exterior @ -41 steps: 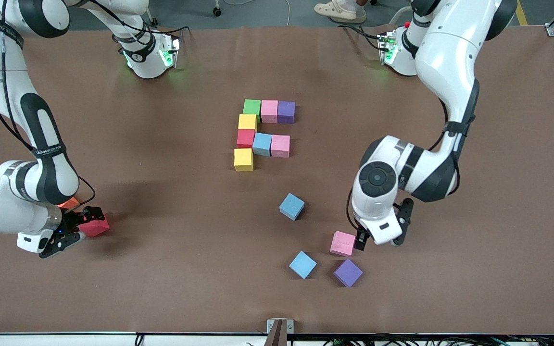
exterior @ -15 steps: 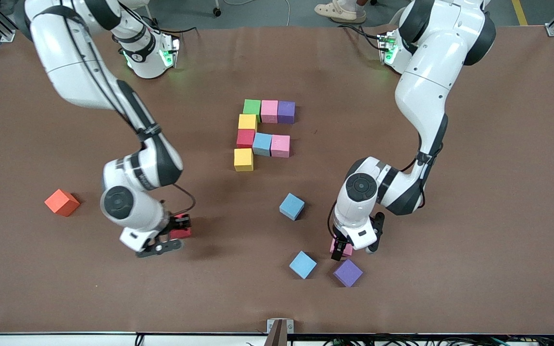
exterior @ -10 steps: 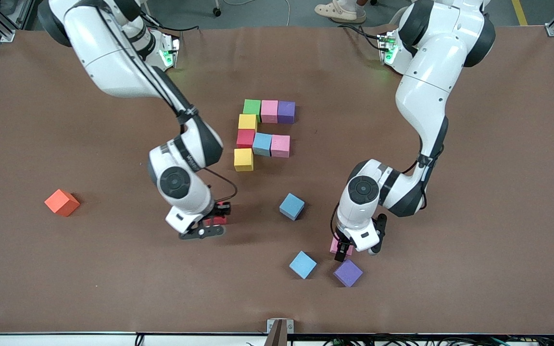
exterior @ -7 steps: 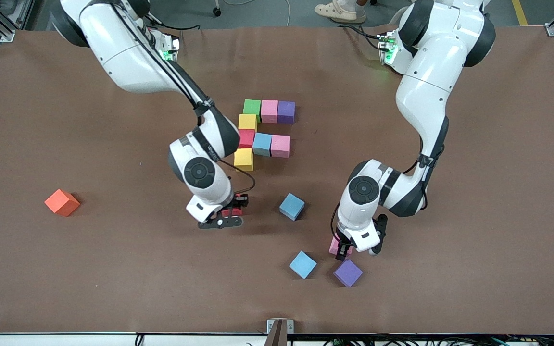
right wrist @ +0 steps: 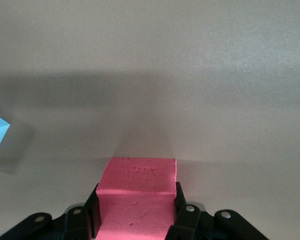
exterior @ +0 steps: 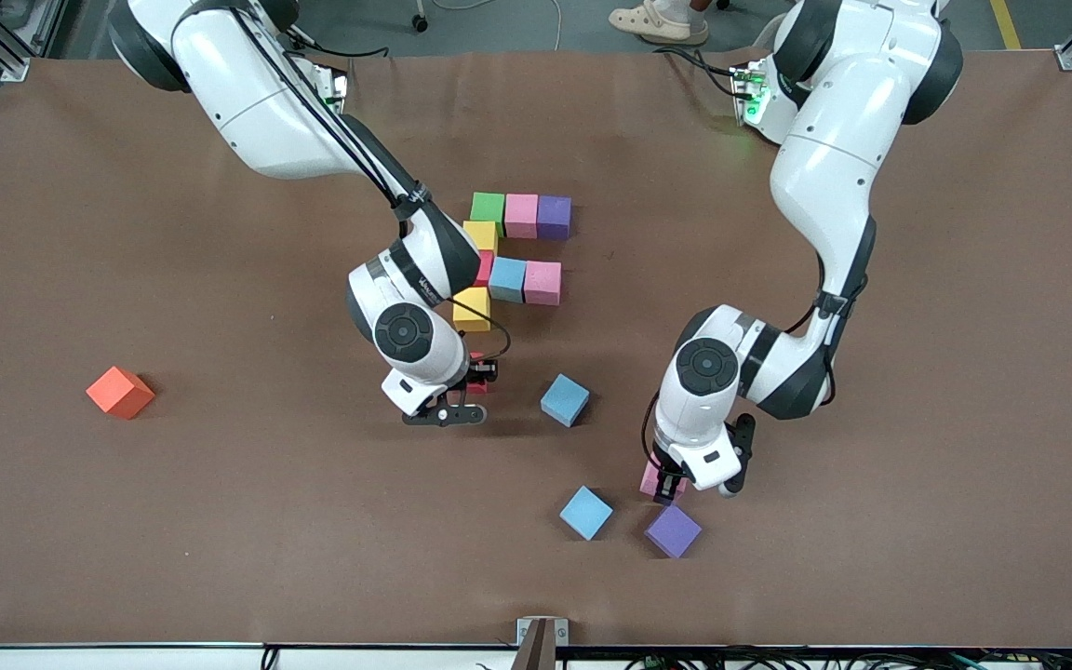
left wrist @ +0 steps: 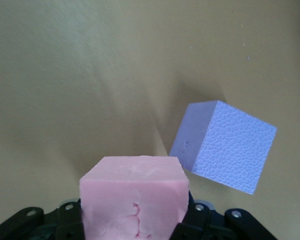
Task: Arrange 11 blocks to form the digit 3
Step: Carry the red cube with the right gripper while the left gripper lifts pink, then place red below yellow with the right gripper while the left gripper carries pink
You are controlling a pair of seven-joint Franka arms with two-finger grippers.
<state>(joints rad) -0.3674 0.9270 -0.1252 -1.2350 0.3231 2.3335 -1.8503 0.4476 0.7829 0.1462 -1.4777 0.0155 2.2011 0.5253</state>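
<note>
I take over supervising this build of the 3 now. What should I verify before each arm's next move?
1. Right gripper shut on red block: ok.
2. Left gripper shut on pink block: ok.
3. Spot beside yellow block, toward the front camera, free: cannot tell, arm covers it.
4. Purple block apart from pink block: ok.
5. Orange cube kept out: ok.

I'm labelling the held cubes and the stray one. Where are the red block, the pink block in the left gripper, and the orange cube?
red block [right wrist: 138, 197], right wrist view, its top face between the fingers.
pink block [left wrist: 134, 200], left wrist view, its near face.
orange cube [exterior: 119, 392], front view, its top face.
</note>
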